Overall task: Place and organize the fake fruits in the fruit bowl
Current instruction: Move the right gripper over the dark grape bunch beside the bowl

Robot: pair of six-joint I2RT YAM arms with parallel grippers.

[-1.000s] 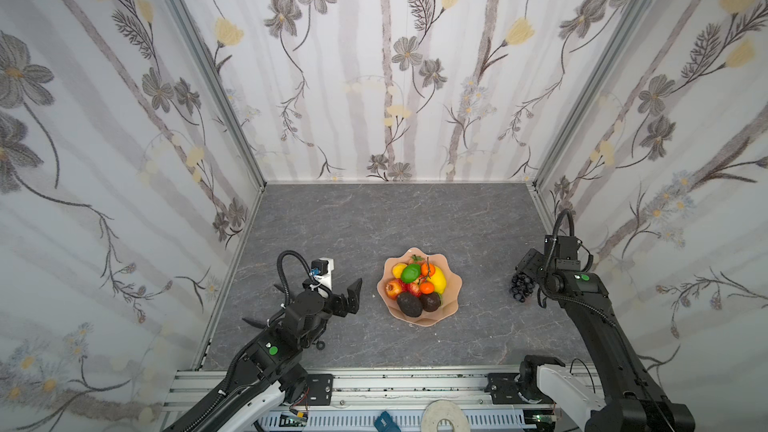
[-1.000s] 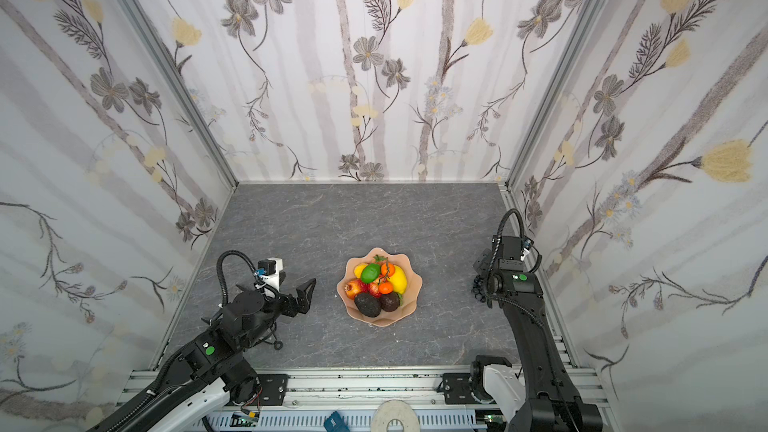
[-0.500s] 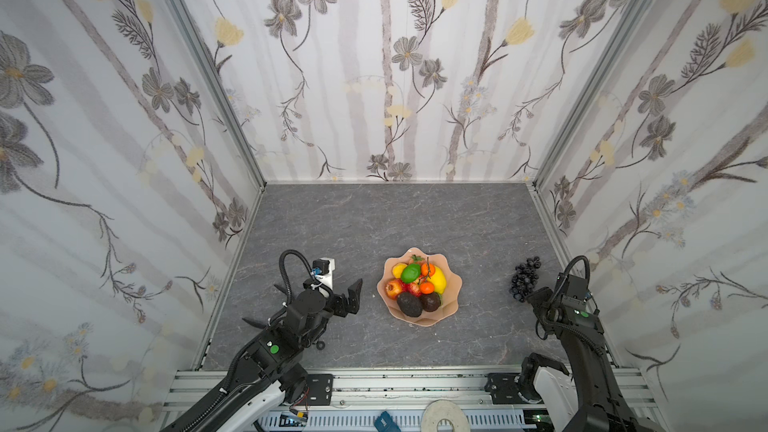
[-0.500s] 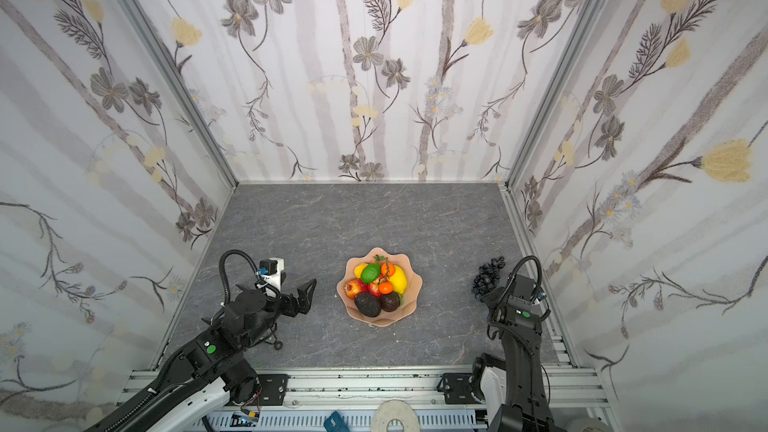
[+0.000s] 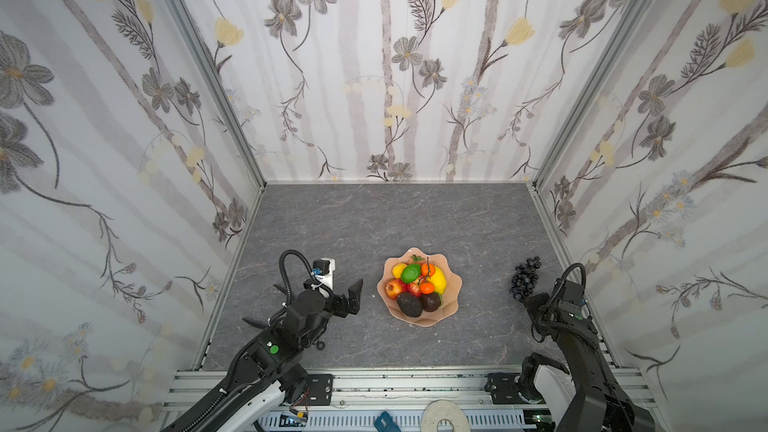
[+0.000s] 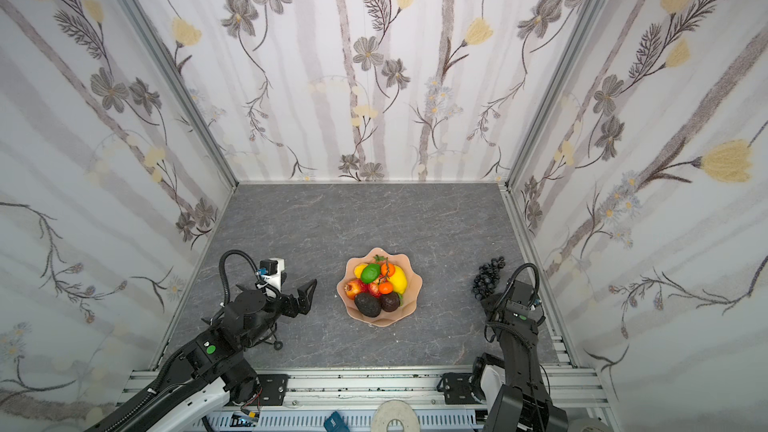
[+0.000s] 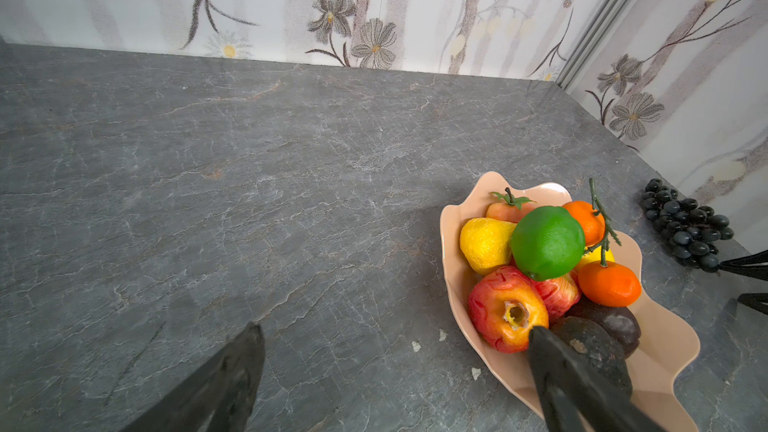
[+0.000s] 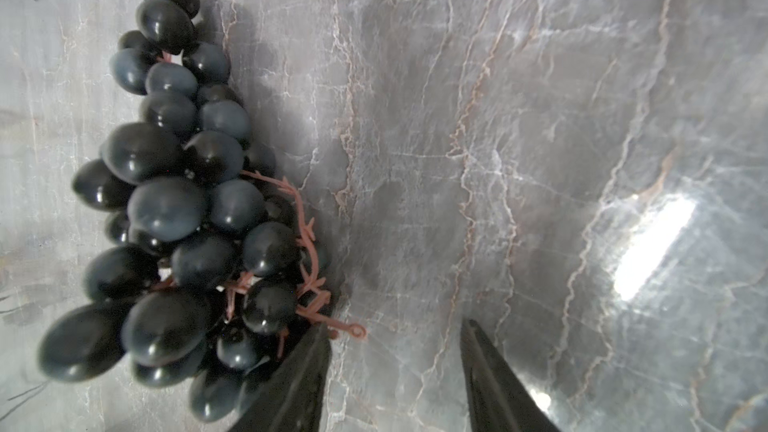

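Note:
The fruit bowl is pale peach with a wavy rim and stands near the front middle in both top views. It holds a green lime, a yellow lemon, a red apple, two small oranges and dark avocados. The black grape bunch lies on the floor by the right wall. My right gripper is low at the bunch's near end, open. One finger touches the stem side; only bare floor is between the jaws. My left gripper hangs wide open, left of the bowl.
The floor is grey stone-patterned, boxed in by flowered walls on three sides, with an aluminium rail along the front. The grape bunch lies close to the right wall's metal frame.
The right arm drew back from the grapes toward the front, then edged up to the bunch's near end again, its jaws narrowing. The grape bunch stayed on the floor. The left arm has barely moved.

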